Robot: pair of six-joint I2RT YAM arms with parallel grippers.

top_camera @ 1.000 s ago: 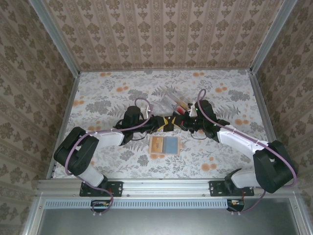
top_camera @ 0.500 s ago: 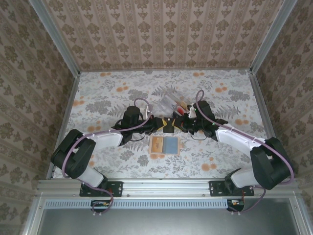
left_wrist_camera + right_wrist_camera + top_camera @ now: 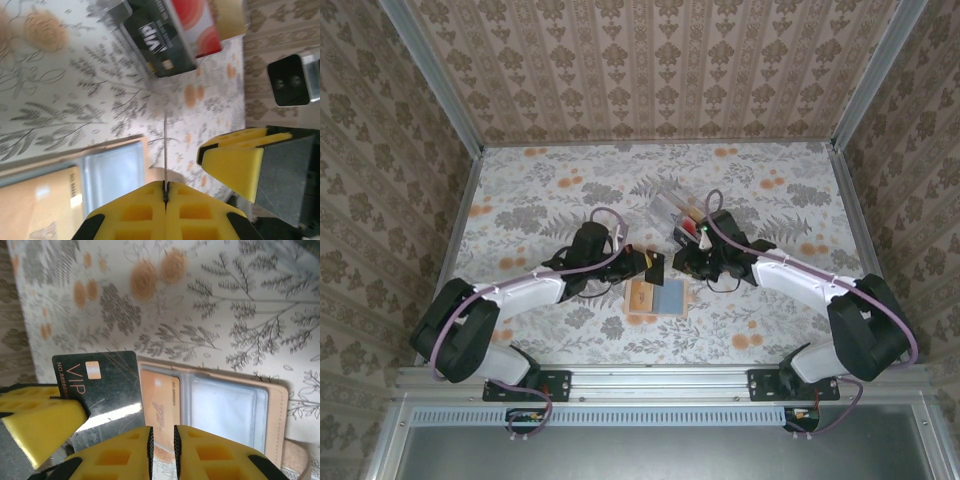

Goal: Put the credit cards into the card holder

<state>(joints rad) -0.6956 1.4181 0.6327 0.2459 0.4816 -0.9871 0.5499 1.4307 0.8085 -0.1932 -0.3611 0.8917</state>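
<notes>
The black card looks thin, stiff, light and slippery; the left pincer is clamped on one edge, holding it just by the open card holder on the table; the right pincer is a little apart, empty; an edge pinch looks best.

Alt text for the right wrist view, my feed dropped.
A black VIP card is pinched by the left gripper over one edge of the open card holder; an orange card sits in the nearest pocket. The right gripper, below, stands slightly open and empty.
</notes>
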